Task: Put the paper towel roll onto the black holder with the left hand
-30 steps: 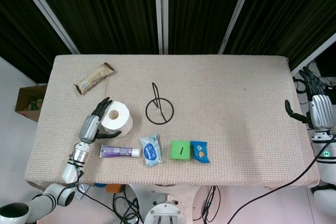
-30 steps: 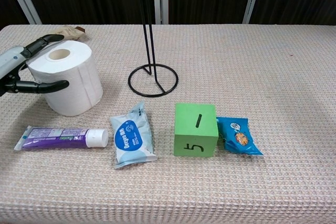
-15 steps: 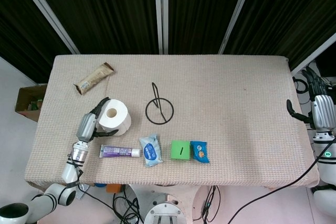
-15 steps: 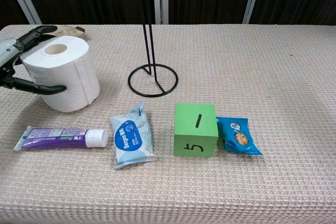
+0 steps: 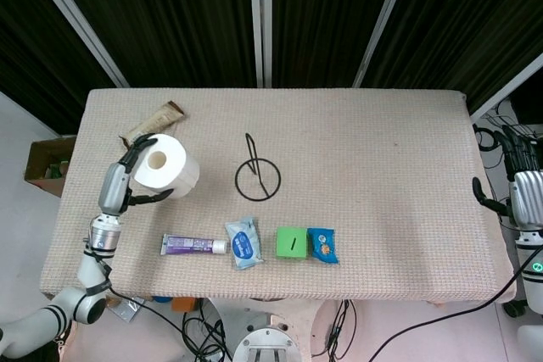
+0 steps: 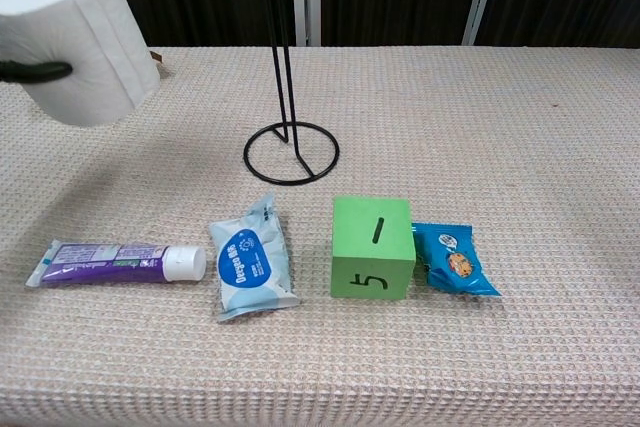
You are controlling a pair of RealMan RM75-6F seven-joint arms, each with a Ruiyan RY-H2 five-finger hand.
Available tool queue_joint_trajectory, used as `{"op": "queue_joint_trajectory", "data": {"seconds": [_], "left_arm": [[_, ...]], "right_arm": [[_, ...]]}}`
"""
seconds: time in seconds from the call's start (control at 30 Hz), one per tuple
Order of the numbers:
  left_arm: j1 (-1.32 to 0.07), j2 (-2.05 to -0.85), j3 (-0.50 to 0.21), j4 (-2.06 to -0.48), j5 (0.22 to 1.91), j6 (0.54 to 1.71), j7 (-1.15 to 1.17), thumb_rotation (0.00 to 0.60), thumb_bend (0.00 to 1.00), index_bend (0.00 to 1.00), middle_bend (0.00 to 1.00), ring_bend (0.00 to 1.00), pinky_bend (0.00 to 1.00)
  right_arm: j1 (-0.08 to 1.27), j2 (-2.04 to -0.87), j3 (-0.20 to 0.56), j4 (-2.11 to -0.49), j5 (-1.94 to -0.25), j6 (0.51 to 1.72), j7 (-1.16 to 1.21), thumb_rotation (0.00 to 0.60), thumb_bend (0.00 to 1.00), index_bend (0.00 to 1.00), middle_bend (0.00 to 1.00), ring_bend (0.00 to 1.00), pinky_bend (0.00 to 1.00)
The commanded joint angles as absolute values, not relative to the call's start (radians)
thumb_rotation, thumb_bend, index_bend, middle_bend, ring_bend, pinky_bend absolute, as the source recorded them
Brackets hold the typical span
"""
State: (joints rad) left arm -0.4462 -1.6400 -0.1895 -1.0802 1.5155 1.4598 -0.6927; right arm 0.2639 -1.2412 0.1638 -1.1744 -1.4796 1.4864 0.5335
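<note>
My left hand (image 5: 119, 182) grips the white paper towel roll (image 5: 165, 167) from its left side and holds it in the air above the left part of the table. In the chest view the roll (image 6: 78, 35) hangs tilted at the top left, with only a dark fingertip (image 6: 35, 71) showing against it. The black holder (image 5: 257, 177) stands to the right of the roll, a wire ring base with a thin upright rod (image 6: 282, 42). My right hand (image 5: 524, 192) hangs off the table's right edge, fingers apart and holding nothing.
A purple tube (image 6: 115, 263), a blue-white wipes pack (image 6: 252, 267), a green cube (image 6: 372, 247) and a blue snack packet (image 6: 452, 259) lie in a row near the front edge. A brown snack bar (image 5: 153, 125) lies at the back left.
The left hand has lifted the roll off the table and carried it up and to the left. The right hand has sunk slightly lower beside the table.
</note>
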Motion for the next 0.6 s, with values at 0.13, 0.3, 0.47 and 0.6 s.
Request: {"op": "queue_joint_trajectory", "data": {"seconds": [0.13, 0.3, 0.47, 0.6], "left_arm": [[-0.484, -1.354, -0.303, -1.429, 1.454, 1.385, -0.605, 0.600, 0.29, 0.24, 0.50, 0.52, 0.53], [-0.533, -1.239, -0.370, -1.607, 1.430, 1.330, -0.505, 0.600, 0.29, 0.24, 0.50, 0.52, 0.53], [-0.585, -1.163, -0.427, -1.749, 1.349, 1.234, -0.477, 0.600, 0.29, 0.24, 0.50, 0.51, 0.53], [-0.622, -1.127, -0.468, -1.832, 1.263, 1.157, -0.494, 0.600, 0.29, 0.24, 0.50, 0.51, 0.53]], "right_arm": [[0.180, -1.270, 0.073, -1.132, -1.480, 1.464, 0.389, 0.600, 0.34, 0.00, 0.00, 0.00, 0.00], [0.164, -1.294, 0.052, -1.115, -1.479, 1.441, 0.378, 0.600, 0.34, 0.00, 0.00, 0.00, 0.00], [0.159, -1.303, 0.052, -1.100, -1.477, 1.429, 0.389, 0.600, 0.34, 0.00, 0.00, 0.00, 0.00], [0.160, -1.306, 0.055, -1.093, -1.477, 1.421, 0.391, 0.600, 0.34, 0.00, 0.00, 0.00, 0.00]]}}
